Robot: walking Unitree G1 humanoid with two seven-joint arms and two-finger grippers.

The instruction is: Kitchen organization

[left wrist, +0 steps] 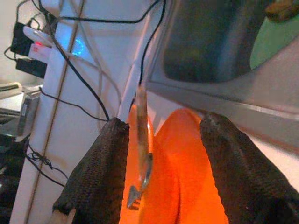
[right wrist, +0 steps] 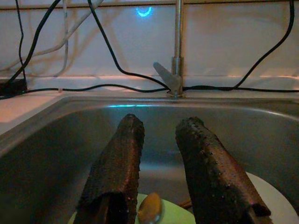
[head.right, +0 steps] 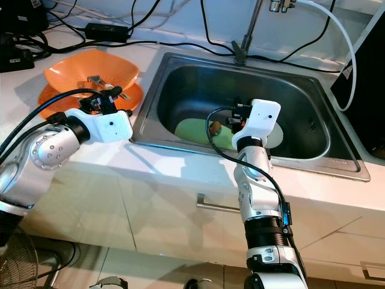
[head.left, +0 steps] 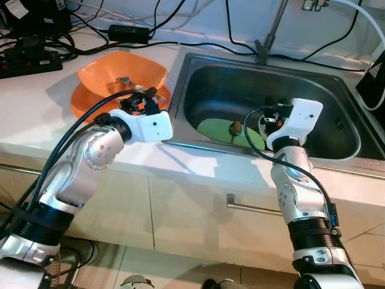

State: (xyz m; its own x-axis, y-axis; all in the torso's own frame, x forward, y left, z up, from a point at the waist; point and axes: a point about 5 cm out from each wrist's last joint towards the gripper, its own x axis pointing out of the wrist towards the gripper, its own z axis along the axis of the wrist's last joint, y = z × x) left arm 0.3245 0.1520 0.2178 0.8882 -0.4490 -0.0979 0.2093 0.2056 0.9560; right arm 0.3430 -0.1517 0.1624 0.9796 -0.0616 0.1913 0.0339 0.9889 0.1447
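Observation:
An orange bowl [head.left: 120,71] sits on an orange plate [head.left: 81,102] on the white counter, left of the sink. A metal fork [left wrist: 142,140] lies in the bowl. My left gripper [head.left: 143,99] hovers at the bowl's right edge, open, with the fork between its spread fingers [left wrist: 100,177] and close to one of them. In the steel sink [head.left: 337,90] lies a green plate [head.left: 213,128] with a brown spoon [head.left: 236,127] on it, partly over a white plate [right wrist: 275,196]. My right gripper [head.left: 266,120] hangs open well above the sink's bottom.
A faucet [head.left: 264,45] stands behind the sink. Black cables, a power strip [head.left: 30,60] and an adapter [head.left: 129,31] lie along the back of the counter. A drawer handle [head.left: 249,208] sits below the counter edge. A dark object [head.left: 373,84] stands at the far right.

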